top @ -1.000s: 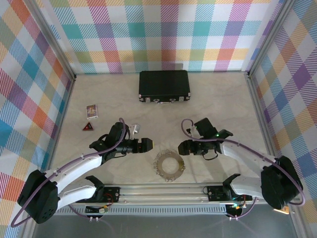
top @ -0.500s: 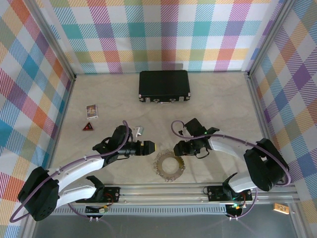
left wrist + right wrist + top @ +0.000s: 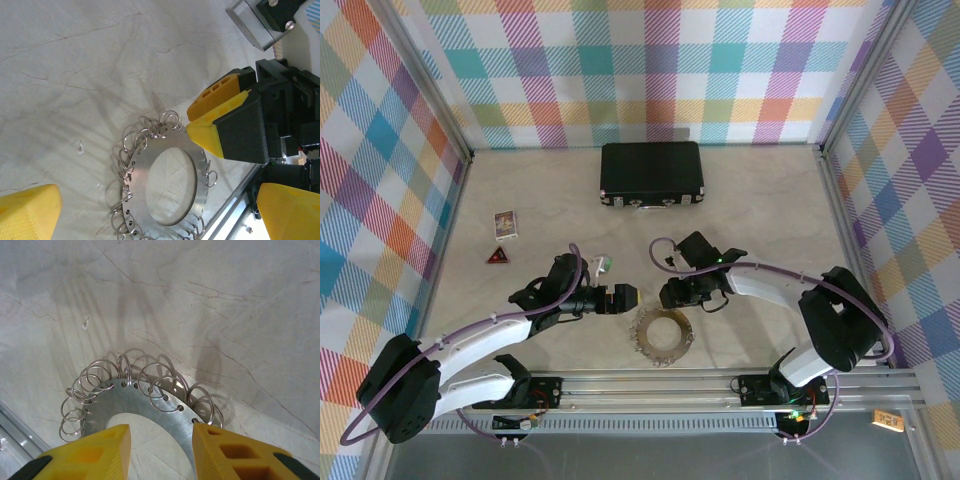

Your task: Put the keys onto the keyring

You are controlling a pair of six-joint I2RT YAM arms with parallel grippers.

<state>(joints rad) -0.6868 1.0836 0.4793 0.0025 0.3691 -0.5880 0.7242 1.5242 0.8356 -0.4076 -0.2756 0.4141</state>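
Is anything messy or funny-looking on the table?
Nothing is spilled or broken. The keys lie flat, but their wire loops overlap in places around the rim. A tiny pale speck sits on the table nearby.

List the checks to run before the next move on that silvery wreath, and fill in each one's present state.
1. Left gripper jaws spread wide, nothing held: ok.
2. Right gripper jaws apart, nothing clamped between them: ok.
3. Silvery wreath lying flat on the table: ok.
4. Right gripper lined up over the wreath's rim: ok.
5. Right gripper touching the wreath: cannot tell.
6. Whereabouts of the dark keyring: cannot tell.
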